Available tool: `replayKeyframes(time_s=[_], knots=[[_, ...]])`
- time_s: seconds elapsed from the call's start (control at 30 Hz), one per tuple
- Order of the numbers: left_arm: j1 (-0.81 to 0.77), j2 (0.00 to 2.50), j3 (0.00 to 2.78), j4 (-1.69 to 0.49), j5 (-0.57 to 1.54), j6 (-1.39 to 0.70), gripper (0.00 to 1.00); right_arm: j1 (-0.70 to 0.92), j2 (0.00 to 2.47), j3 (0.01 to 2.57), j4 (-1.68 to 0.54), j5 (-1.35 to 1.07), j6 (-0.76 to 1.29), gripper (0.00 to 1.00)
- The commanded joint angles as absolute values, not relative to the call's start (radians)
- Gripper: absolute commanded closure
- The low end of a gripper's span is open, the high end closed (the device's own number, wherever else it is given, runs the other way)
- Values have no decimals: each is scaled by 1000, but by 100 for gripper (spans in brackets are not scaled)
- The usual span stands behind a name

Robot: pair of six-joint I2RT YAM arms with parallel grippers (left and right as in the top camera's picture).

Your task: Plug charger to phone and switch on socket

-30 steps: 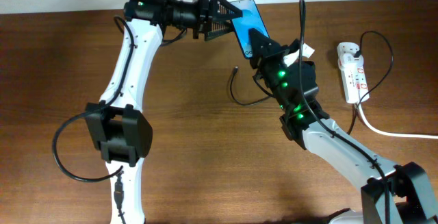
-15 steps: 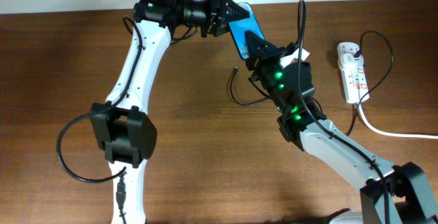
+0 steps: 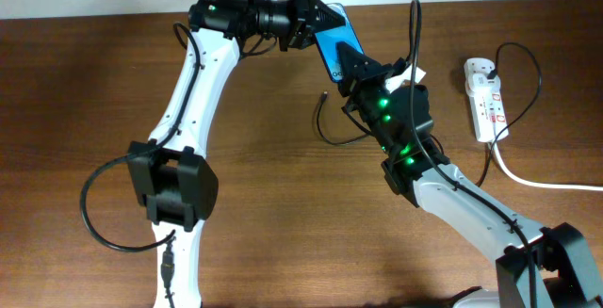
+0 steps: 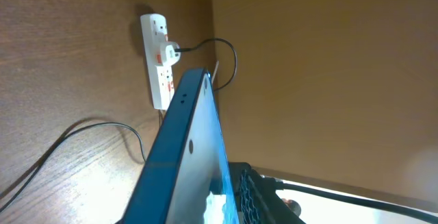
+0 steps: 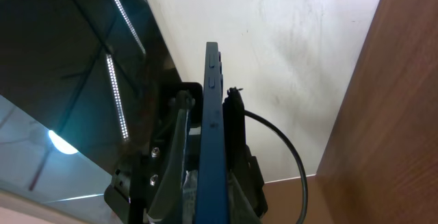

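The phone [image 3: 334, 35], blue screen up, is held tilted above the far middle of the table. My left gripper [image 3: 314, 21] is closing on its upper left end; the phone's edge [image 4: 191, 142] fills the left wrist view between the jaws. My right gripper [image 3: 351, 63] is shut on its lower end; its edge [image 5: 211, 114] stands between the fingers. The charger's thin black cable lies on the table below the phone, its plug tip [image 3: 323, 92] free and apart from the phone. The white socket [image 3: 486, 96] lies at the far right and also shows in the left wrist view [image 4: 157, 66].
The socket's thick white cord [image 3: 546, 184] runs off the right edge. A black plug and cable [image 3: 523, 58] sit in the socket. The table's back edge meets a white wall just behind the phone.
My left gripper has moved right and is closing on the phone's upper end. The phone and my right gripper shifted slightly left.
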State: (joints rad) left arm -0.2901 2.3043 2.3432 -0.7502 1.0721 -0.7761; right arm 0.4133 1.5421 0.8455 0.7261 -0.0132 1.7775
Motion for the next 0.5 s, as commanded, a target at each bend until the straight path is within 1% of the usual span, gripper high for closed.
replayKeyframes(time_s=[0.0,0.13,0.17,0.27,0.37,0.43,0.47], knots=[[-305,2294,2358,-741,1065,-775,78,426,1540,876,736,-73,1770,96],[-305,2294,2358,-741,1065,-806,99,426,1540,876,736,-95,1770,96],[-305,2294,2358,-741,1065,-814,100,426,1540,876,736,-98,1770,96],[-305,2294,2358,-741,1068,-826,100,426,1540,876,736,-98,1770,95],[-305,2294,2358,-741,1068,-826,100,426,1540,876,736,-98,1770,80],[-303,2294,2358,-741,1069,-825,100,426,1540,876,736,-98,1768,62],[-303,2294,2358,-741,1069,-825,100,425,1540,876,736,-98,1766,52]])
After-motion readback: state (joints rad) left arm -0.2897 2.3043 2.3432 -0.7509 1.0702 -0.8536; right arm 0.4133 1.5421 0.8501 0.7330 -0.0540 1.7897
